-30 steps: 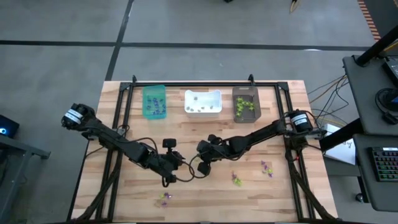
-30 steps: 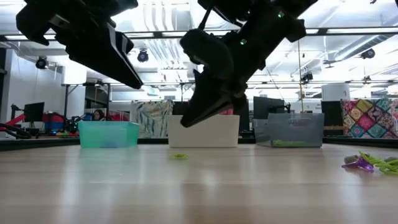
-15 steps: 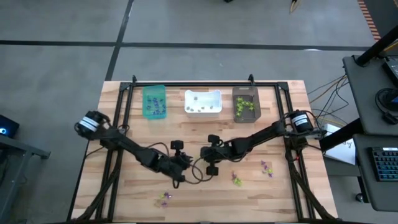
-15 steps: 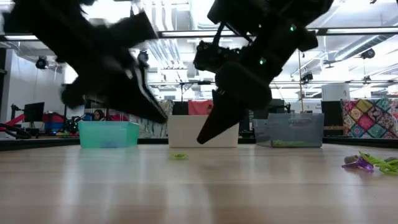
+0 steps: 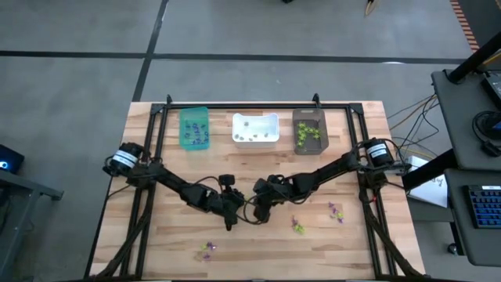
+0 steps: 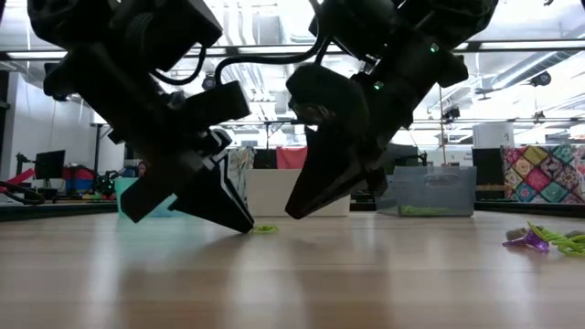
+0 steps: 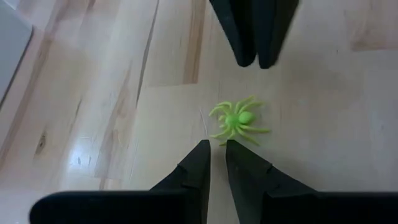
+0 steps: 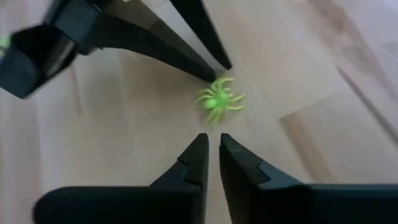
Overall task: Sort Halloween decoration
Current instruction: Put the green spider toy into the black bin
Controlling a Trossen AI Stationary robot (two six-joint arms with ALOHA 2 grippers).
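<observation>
place: robotics lab | cues: wooden bench [image 5: 156, 235], monitors [image 6: 47, 164], ceiling lights [image 6: 247, 18], concrete floor [image 5: 78, 78]

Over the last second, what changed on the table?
Both arms closed in on the green spider mid-table. The left gripper swung in and dropped until its fingers' tips stand beside it; the right gripper came down facing it. Nothing grasped. The spider, the bins and other trinkets stayed put.
</observation>
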